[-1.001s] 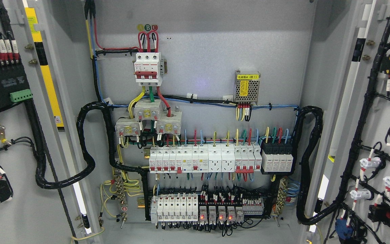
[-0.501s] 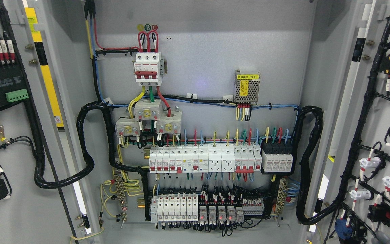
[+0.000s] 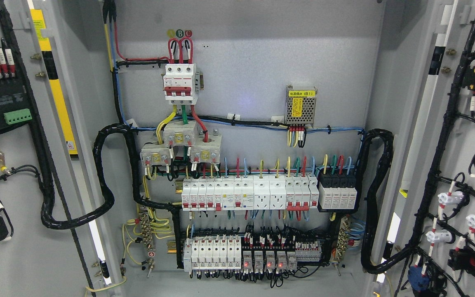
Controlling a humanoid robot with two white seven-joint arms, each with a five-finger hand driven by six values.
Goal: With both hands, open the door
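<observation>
I see both doors swung wide: left door (image 3: pixel 19 231) at the frame's left edge, right door (image 3: pixel 464 173) at the right, breakers (image 3: pixel 245 194) exposed at centre. Opening looks essentially done. Neither hand is in view, so I cannot tell about the fingers.

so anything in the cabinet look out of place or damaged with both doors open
Nothing looks damaged. The one untidy spot is the loose yellow wiring by the terminal strip at the lower left of the back panel, which loops freely, unlike the bundled black cable loom. Both breaker rows sit level.
</observation>
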